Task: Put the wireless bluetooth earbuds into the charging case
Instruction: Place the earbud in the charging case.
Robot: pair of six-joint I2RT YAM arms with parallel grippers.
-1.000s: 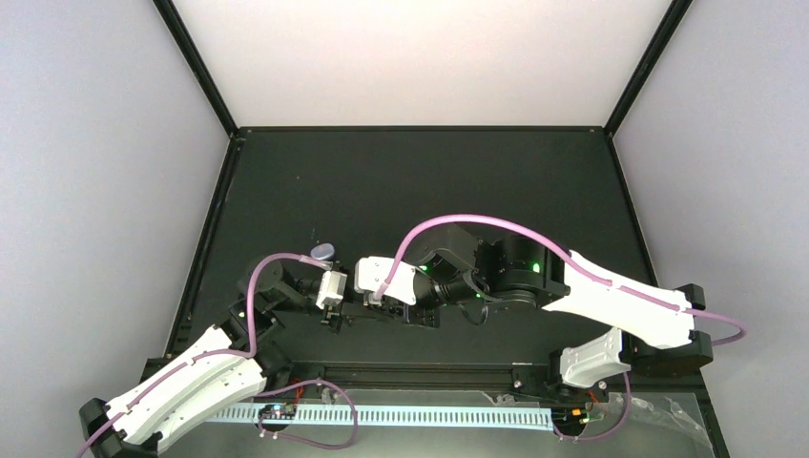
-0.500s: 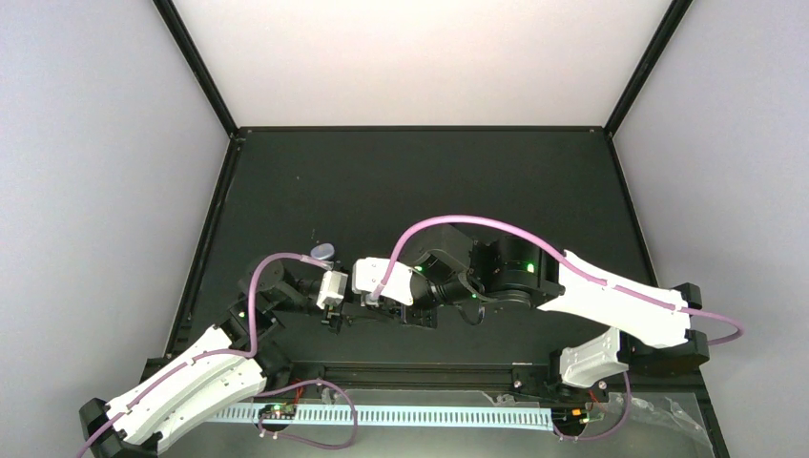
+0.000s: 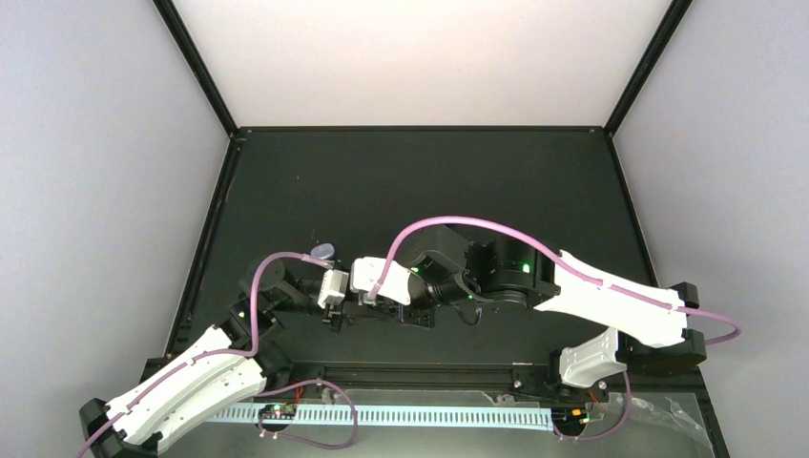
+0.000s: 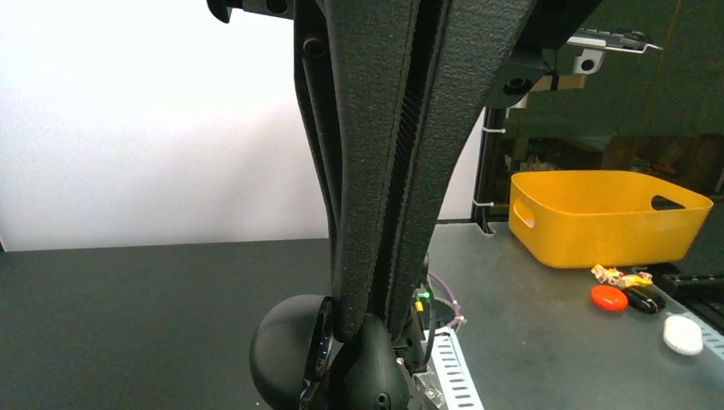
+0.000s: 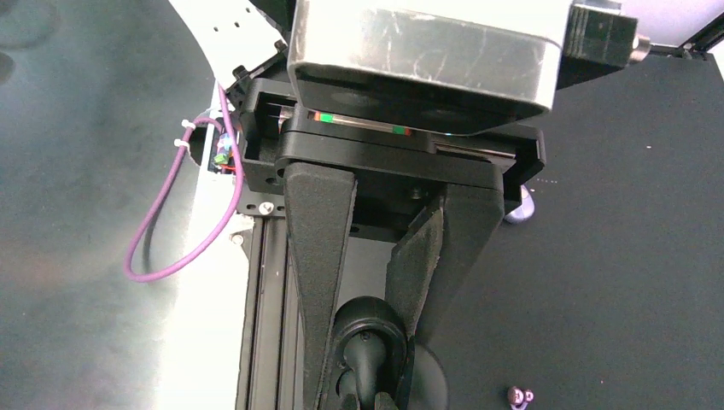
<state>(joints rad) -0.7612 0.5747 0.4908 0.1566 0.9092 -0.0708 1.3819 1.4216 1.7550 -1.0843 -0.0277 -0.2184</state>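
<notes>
My left gripper (image 4: 369,320) is shut on a black charging case (image 4: 286,350), which it holds open with the domed lid to the left. In the right wrist view the case's open cup (image 5: 376,320) shows a dark moulded shape inside. My right gripper (image 5: 367,333) is open, a finger on each side of the cup's rim. A tiny purple-pink earbud (image 5: 518,395) lies on the black mat to the right of the case. In the top view the left gripper (image 3: 336,313) and right gripper (image 3: 361,307) meet near the table's front; the case is hidden there.
A lavender oval case (image 3: 322,251) lies just behind the grippers and peeks out in the right wrist view (image 5: 519,209). The black rail (image 5: 265,299) and a purple cable (image 5: 171,222) run along the near edge. A yellow bin (image 4: 598,213) stands off the mat.
My right arm has edged left, bringing its gripper closer to the left gripper. The left arm has barely moved.
</notes>
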